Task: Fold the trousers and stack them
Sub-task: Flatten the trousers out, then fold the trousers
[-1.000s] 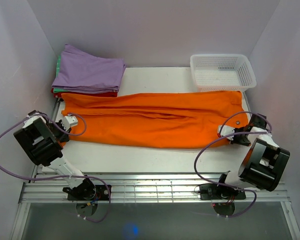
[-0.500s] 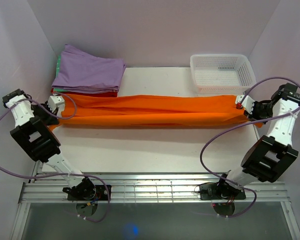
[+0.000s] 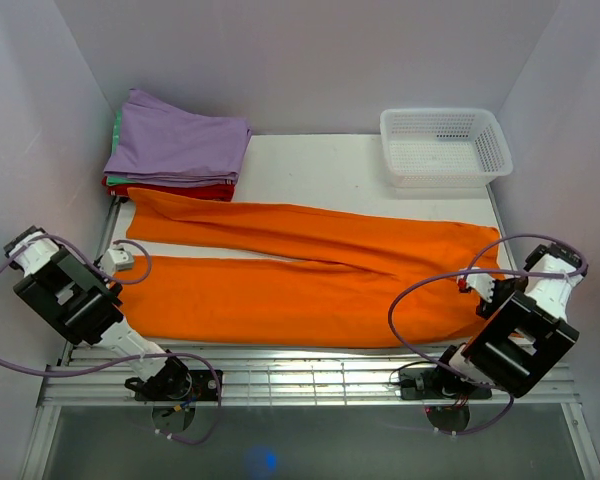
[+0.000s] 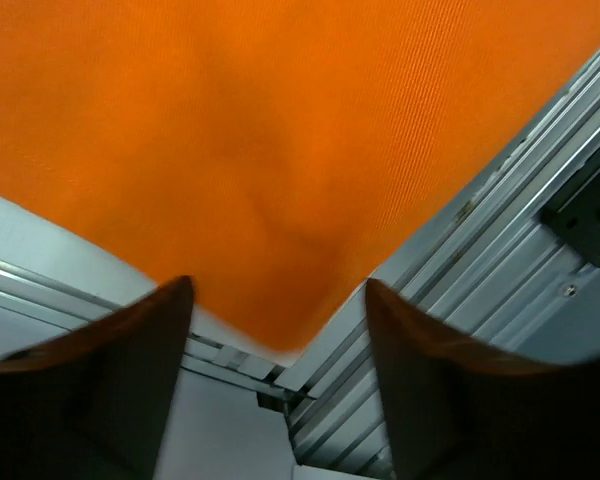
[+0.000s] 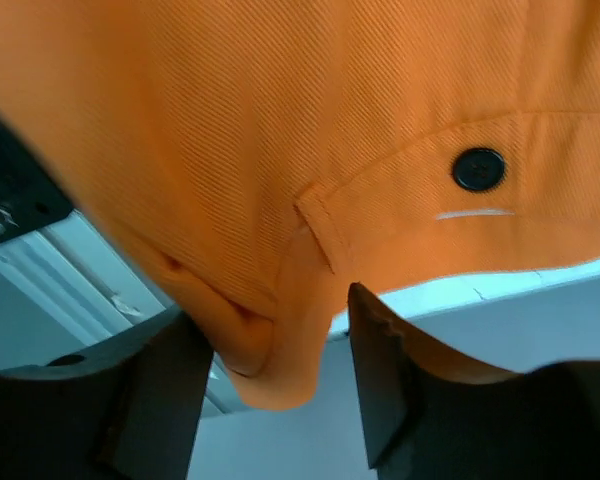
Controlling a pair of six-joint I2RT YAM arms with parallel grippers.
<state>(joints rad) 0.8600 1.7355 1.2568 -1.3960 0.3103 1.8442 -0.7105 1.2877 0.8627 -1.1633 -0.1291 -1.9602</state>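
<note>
Step in hand: spread-out, first fold not made yet. The orange trousers lie flat across the worktop, nearly the full width. Waist is at the right and the legs run left in a shallow V. The far hem sits right by the folded-garment stack, lilac piece on top. The near edge reaches the front rail.

Left end effector is at the left edge, at the near hem's corner. Right end effector is at the waist's near corner. Both are open and gripping nothing.

My read on the next move: close each one on its far corner, hem on the left and waist on the right. Lift together and carry the far leg over the near one, keeping the cloth taut so the crease runs straight. After that, shorter folds, then onto the stack.

View differences:
- Top view gives the overall lay plus the white basket at far right. It's too coarse to show the jaw gap.
- Left wrist view shows the fingers apart, with a hem corner lying in the gap over the aluminium rail.
- Right wrist view shows the fingers apart, with a bunched waist corner sagging between them. It also shows a dark button and a belt loop. I can't tell whether the cloth brushes a finger.
</note>
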